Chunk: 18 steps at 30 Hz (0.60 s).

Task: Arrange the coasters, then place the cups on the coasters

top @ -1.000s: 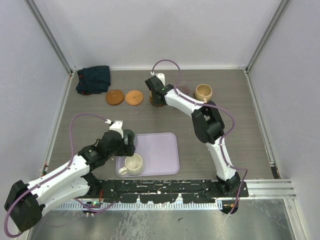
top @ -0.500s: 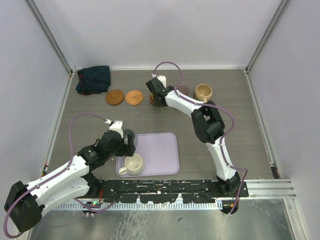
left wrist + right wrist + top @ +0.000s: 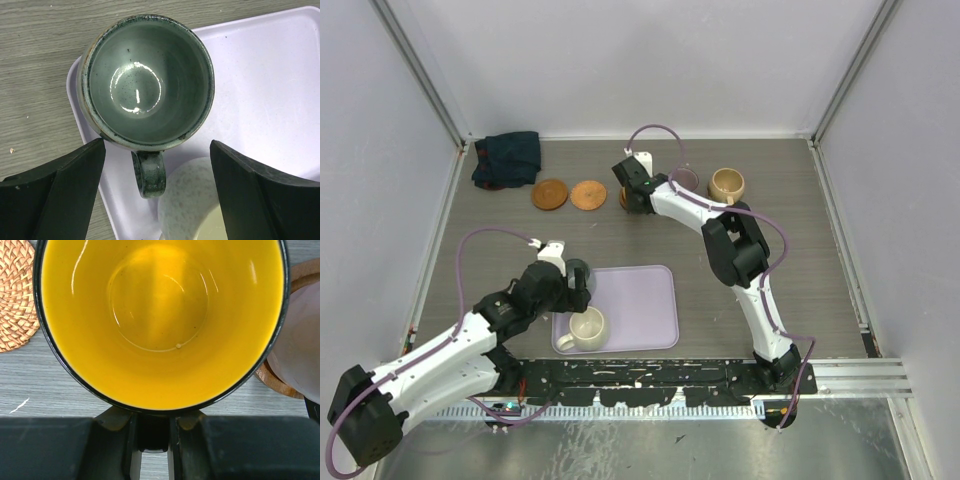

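right gripper (image 3: 152, 440) clamped on the yellow cup (image 3: 160, 325) by its handle; left gripper (image 3: 157, 172) spread wide over the green cup (image 3: 147, 80).

in the right wrist view the yellow cup stands upright, mouth up, its handle pointing to the bottom edge between the closed fingers. a woven coaster (image 3: 15, 295) lies to its upper left, and a wood coaster (image 3: 272, 380) under the mauve cup (image 3: 300, 340) lies just to its right. what sits beneath the yellow cup is hidden. the right arm stretches to the upper centre of the top view, wrist turned down. the green cup sits on the tray (image 3: 270, 75) at its upper left corner, handle toward the bottom edge, next to the cream cup (image 3: 192, 200). the left arm is the nearer one, reaching in low from the lower left.
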Each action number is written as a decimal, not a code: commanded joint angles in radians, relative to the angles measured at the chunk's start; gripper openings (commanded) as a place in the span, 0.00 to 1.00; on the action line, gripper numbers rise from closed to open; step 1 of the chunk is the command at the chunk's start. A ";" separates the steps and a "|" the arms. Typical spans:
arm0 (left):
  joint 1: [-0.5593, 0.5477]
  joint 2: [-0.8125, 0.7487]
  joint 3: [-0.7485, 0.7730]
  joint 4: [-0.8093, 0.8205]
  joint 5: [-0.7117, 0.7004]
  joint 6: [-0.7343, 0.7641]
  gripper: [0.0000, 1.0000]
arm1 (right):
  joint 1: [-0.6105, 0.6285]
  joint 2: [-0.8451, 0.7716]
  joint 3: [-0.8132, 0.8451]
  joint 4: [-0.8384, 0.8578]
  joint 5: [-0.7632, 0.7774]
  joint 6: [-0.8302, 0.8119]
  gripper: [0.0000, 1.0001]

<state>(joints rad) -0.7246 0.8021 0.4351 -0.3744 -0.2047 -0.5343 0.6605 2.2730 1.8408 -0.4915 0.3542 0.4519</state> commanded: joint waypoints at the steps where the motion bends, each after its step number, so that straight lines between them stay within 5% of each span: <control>1: -0.003 -0.023 0.013 0.031 0.008 0.003 0.87 | 0.011 -0.055 -0.004 0.067 0.005 0.019 0.01; 6: -0.003 -0.020 0.014 0.030 0.007 0.003 0.87 | 0.013 -0.057 -0.005 0.064 -0.003 0.017 0.03; 18: -0.003 0.015 0.019 0.043 0.013 0.007 0.87 | 0.028 -0.081 -0.012 0.059 0.025 0.000 0.44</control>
<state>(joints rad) -0.7246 0.8074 0.4351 -0.3748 -0.2043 -0.5339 0.6758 2.2719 1.8290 -0.4671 0.3569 0.4503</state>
